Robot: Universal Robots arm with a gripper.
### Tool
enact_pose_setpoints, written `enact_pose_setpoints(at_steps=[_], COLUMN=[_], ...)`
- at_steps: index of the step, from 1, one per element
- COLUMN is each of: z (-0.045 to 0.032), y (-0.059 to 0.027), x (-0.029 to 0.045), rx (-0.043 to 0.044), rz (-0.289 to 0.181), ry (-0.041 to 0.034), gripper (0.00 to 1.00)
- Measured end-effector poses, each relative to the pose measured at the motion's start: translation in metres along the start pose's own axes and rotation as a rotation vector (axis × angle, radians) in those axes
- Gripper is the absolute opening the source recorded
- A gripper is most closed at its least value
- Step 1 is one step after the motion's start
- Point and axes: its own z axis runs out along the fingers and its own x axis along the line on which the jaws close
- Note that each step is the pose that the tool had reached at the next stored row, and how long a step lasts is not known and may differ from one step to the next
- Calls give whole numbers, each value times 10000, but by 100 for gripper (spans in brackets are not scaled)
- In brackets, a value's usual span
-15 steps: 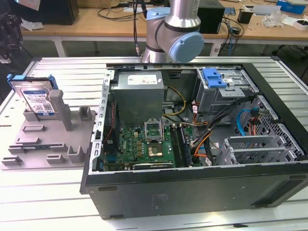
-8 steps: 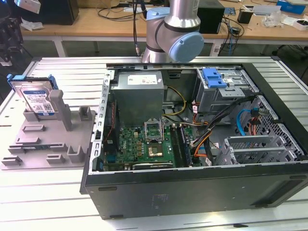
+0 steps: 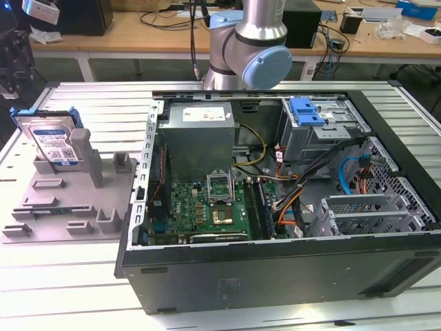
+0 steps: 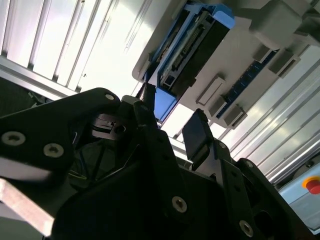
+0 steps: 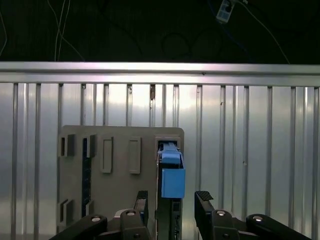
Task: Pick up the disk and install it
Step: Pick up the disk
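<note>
Black fingers (image 5: pixel 204 201) stand apart, and in the first wrist view the disk (image 5: pixel 171 180) shows in the gap between them, unheld. It stands on edge in the grey fixture plate (image 3: pixel 62 207) on the slatted table (image 3: pixel 83 103), to the exterior view's left of the open computer case (image 3: pixel 275 269).

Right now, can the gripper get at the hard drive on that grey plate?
Probably yes: in the first wrist view the open gripper has a finger either side of the hard drive on the grey fixture plate, nothing between.
</note>
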Motion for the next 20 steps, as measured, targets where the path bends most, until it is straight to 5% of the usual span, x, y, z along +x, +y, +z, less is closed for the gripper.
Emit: enact_pose_setpoints(at_steps=[20], z=[222], y=[19], x=[-4], rx=[21], rz=[1], ry=[-64], gripper=[50])
